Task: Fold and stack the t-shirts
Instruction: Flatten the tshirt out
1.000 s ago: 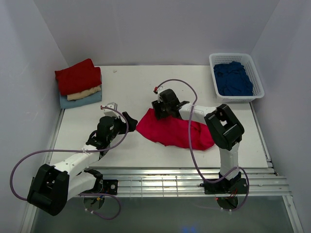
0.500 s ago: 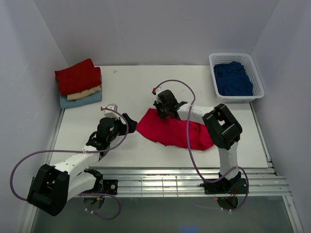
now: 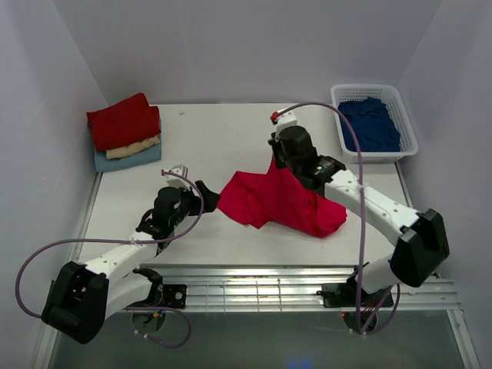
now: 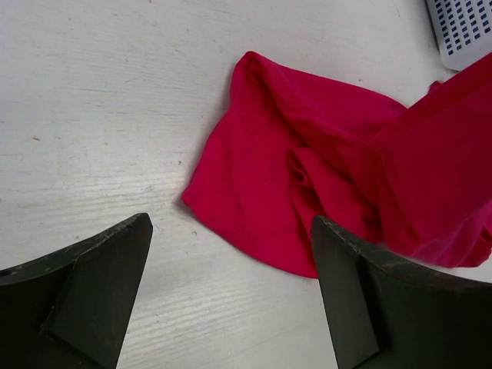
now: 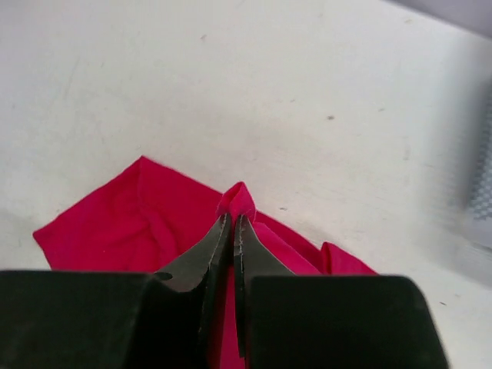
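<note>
Stack (image 3: 127,131) of three is folded; crumpled crimson shirt (image 3: 277,204) is pinched by closed right gripper (image 5: 233,223); left gripper (image 4: 231,221) is spread wide, empty; navy shirt (image 3: 369,123) is unfolded in basket (image 3: 367,87)

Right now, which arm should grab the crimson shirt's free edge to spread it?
Left, probably. The right gripper is shut on the crimson shirt, holding a pinch of it raised. The left gripper is open, beside the shirt's edge lying on the table.
</note>
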